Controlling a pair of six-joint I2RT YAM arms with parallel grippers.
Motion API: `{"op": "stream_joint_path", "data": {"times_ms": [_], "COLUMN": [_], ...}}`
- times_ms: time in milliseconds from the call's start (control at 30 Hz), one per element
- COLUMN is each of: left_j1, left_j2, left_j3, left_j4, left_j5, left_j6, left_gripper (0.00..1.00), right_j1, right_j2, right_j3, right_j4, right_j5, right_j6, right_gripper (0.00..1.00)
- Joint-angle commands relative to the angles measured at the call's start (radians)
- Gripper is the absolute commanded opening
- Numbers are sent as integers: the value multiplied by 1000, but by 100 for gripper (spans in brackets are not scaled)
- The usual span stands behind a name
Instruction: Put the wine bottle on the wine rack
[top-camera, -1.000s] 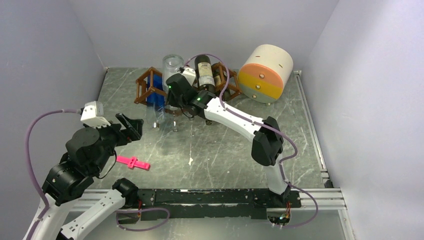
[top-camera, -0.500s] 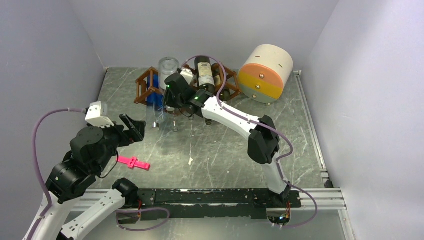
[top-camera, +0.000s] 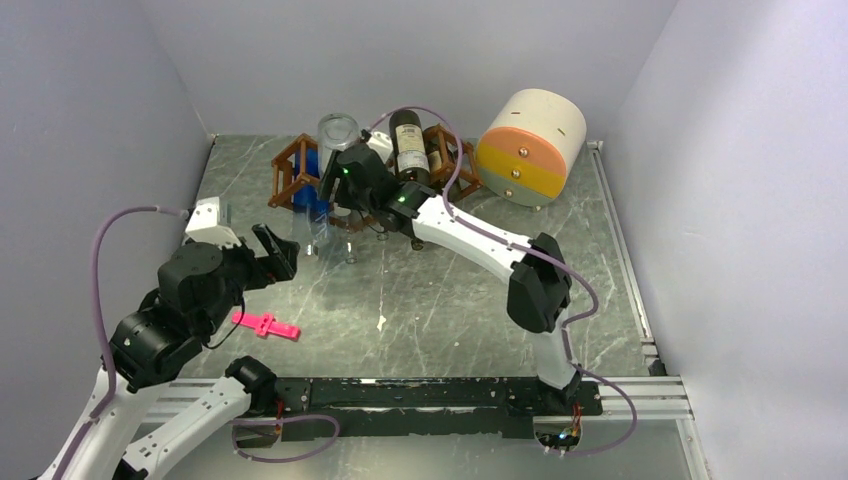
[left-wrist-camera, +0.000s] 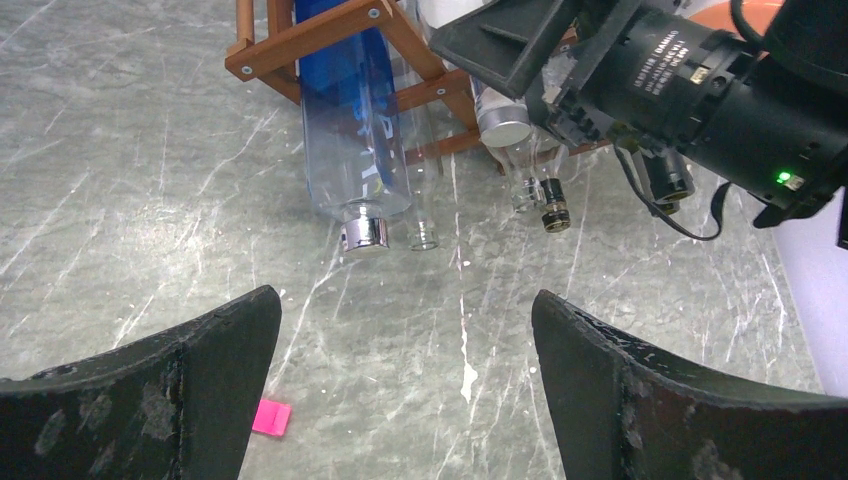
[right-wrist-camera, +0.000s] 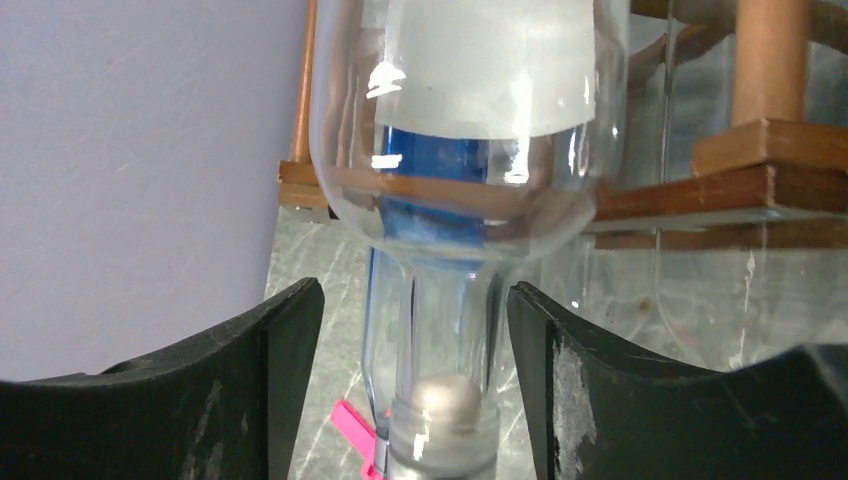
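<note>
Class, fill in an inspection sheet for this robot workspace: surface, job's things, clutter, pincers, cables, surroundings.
Surface: grey marbled tabletop.
Job's things: wine rack holds a clear bottle, a dark bottle and a blue bottle.
Clutter: pink piece near left arm; cream, orange and yellow cylinder beside rack.
Pincers: left pincer open, holding nothing; right pincer open around clear bottle's neck.
Cables: purple cable arches over the rack.
Surroundings: plain pale walls.

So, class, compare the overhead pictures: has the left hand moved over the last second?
Yes. The left hand has shifted slightly right, toward the wine rack, judged against the pink clip, which stays put.
</note>
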Motion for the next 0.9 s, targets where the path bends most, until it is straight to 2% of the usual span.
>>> {"op": "stream_joint_path", "data": {"times_ms": [0, 167, 333, 500, 633, 767, 867], "left_j1": [-4, -3, -3, -3, -4, -4, -3], "left_j2": [15, 20, 27, 20, -6, -28, -34], "left_j3": [14, 22, 33, 37, 37, 46, 69], "left_j4": [-4, 5, 7, 12, 32, 44, 49], "left_j5": [10, 10, 10, 21, 36, 17, 6], "left_j6": [21, 30, 38, 67, 117, 144, 167], "left_gripper": [100, 100, 100, 100, 100, 100, 100], "right_j1": [4, 4, 14, 22, 30, 30, 30], "right_j2": [-109, -186, -283, -447, -579, -716, -829], "right_j3": [-73, -157, -243, -376, -445, -518, -591], "right_j4": [74, 99, 119, 110, -79, -279, -363], "right_j5": [41, 59, 84, 98, 160, 274, 362], "right_j6": [-3, -24, -88, -193, -248, -233, -211], "right_gripper": [73, 79, 79, 77, 73, 74, 76]}}
